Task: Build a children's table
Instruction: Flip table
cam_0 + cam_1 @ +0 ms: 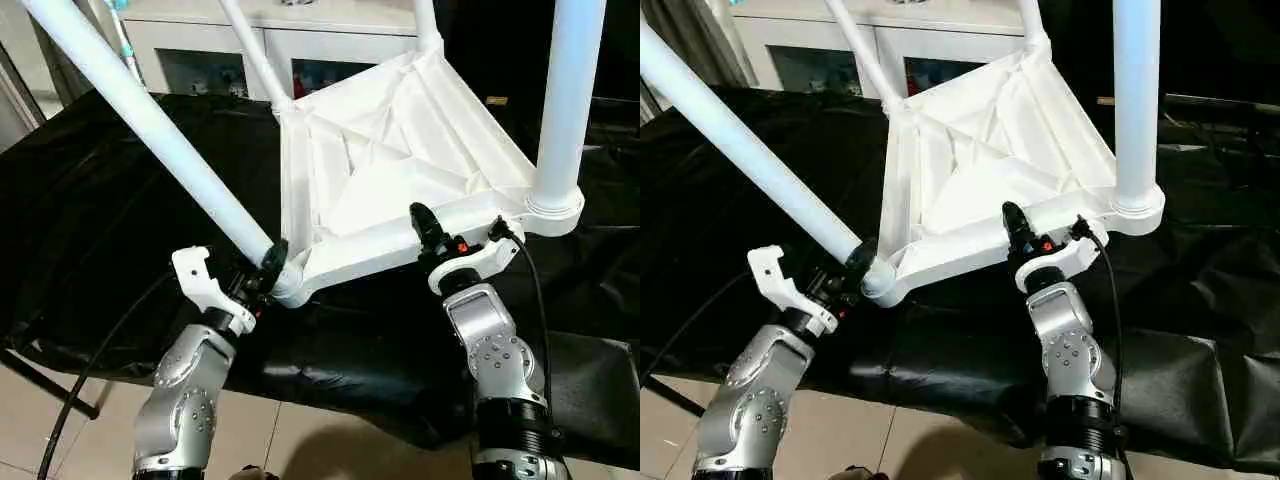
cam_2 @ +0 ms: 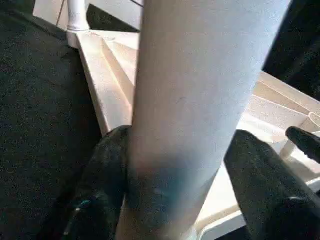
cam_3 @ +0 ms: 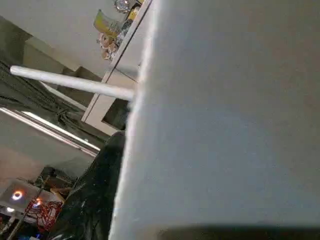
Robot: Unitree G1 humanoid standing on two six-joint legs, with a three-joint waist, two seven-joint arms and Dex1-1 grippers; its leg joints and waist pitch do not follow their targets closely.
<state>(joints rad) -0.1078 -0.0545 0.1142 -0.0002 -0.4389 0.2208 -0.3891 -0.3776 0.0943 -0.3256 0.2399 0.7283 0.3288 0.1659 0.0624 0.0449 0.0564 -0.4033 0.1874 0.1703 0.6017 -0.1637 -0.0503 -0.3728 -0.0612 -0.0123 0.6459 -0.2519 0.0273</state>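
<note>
From the left eye view, you had the tabletop (image 1: 400,170) lying underside up on the black-draped counter (image 1: 90,200), tilted toward the cabinet (image 1: 200,45) behind. Your left end effector (image 1: 262,268) was clamped on the near-left leg (image 1: 150,120) just above its corner socket (image 1: 288,285), and that leg slanted well away from upright. It was already seated in its socket, so any further press should go along its axis, not sideways. Your right end effector (image 1: 432,235) gripped the tabletop's near rim to brace it; holding that firm mattered, since the slab could slide on the cloth.

From the right eye view, the near-right leg (image 1: 1137,100) stood upright in its socket, and two far legs rose past the frame's top. The slanted leg was seated too.

In the left wrist view, both fingers (image 2: 100,180) pressed against the leg's sides, the tabletop's ribs behind.

In the right wrist view, the white rim took up most of the frame; one finger (image 3: 95,195) lay against it, the other was hidden, and a far leg (image 3: 70,82) crossed behind.
</note>
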